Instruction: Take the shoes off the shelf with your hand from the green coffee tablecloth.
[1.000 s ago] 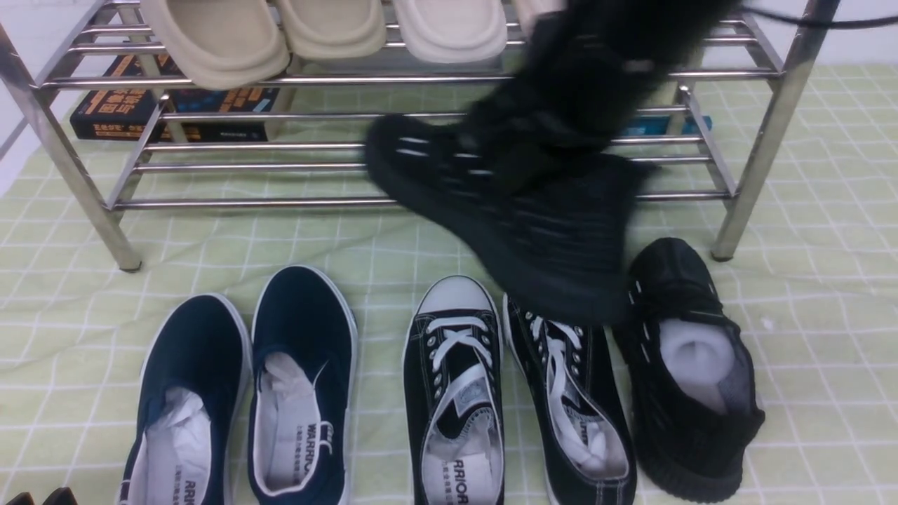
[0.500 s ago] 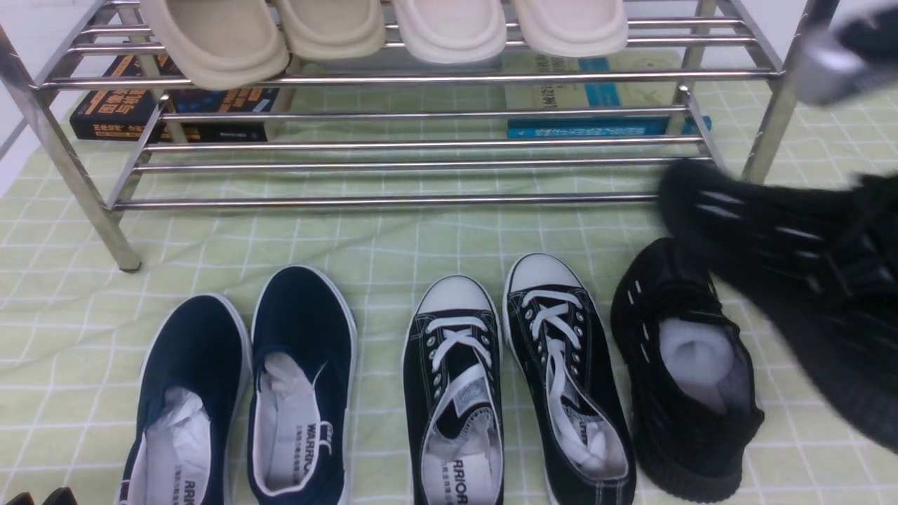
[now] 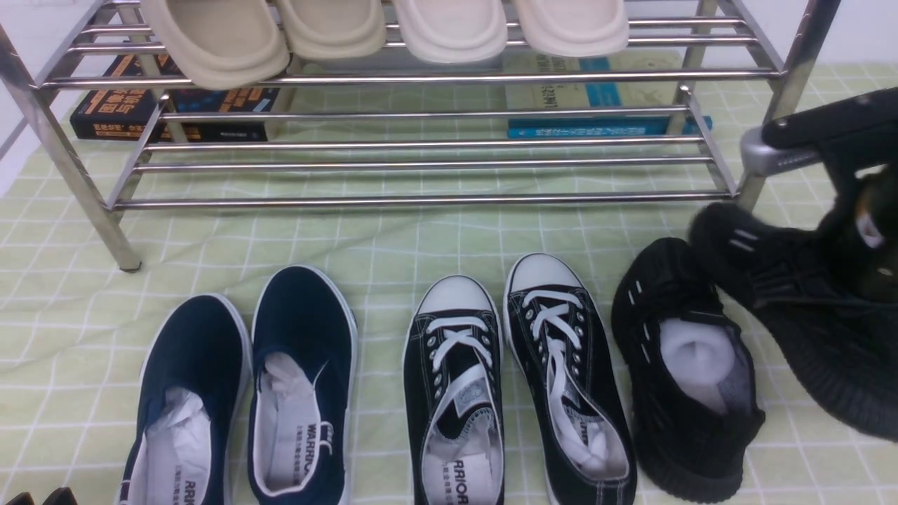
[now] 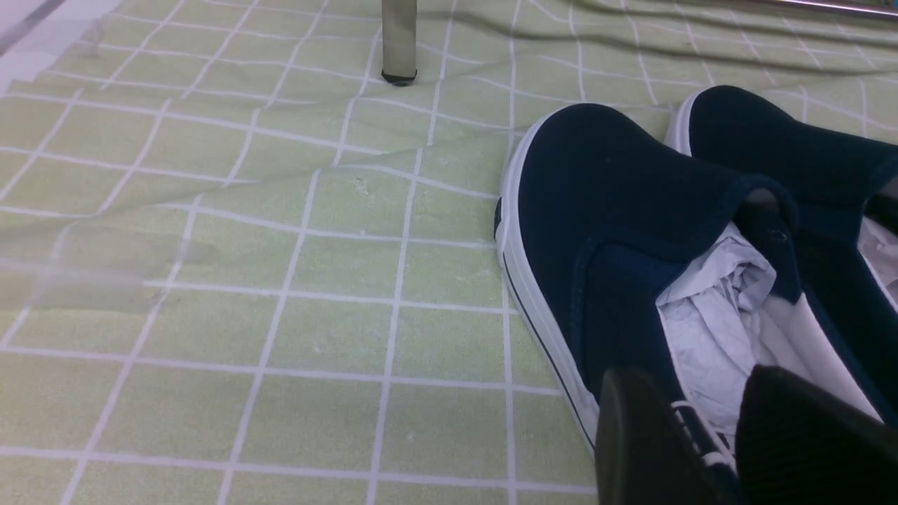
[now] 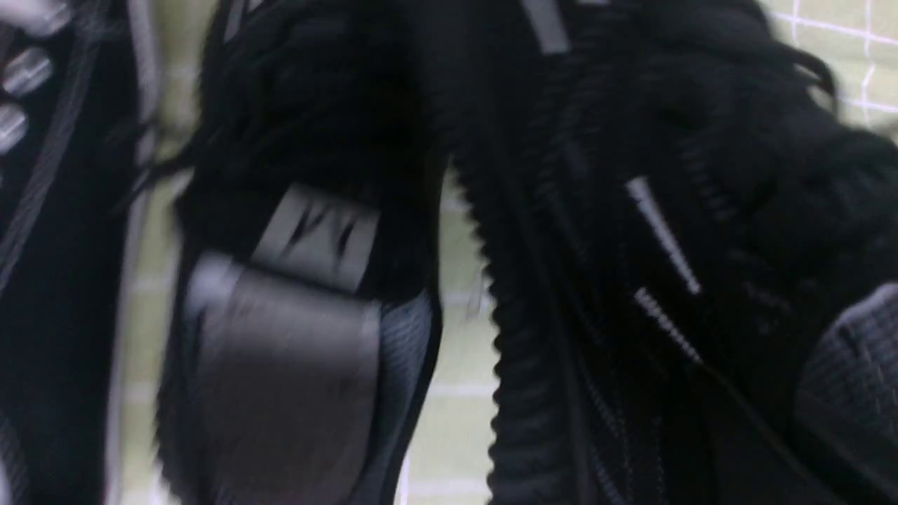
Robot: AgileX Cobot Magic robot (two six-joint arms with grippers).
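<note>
Tool [image 5: 715,428], right, clenched on a black knit sneaker [image 5: 617,266], fingertips hard to discern.

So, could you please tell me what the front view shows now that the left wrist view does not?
Only the front view shows the black-and-white canvas sneakers and the beige clogs. Only the left wrist view shows the nearby slip-on's outer side along its sole. Both share the navy slip-ons and the checked cloth.
</note>
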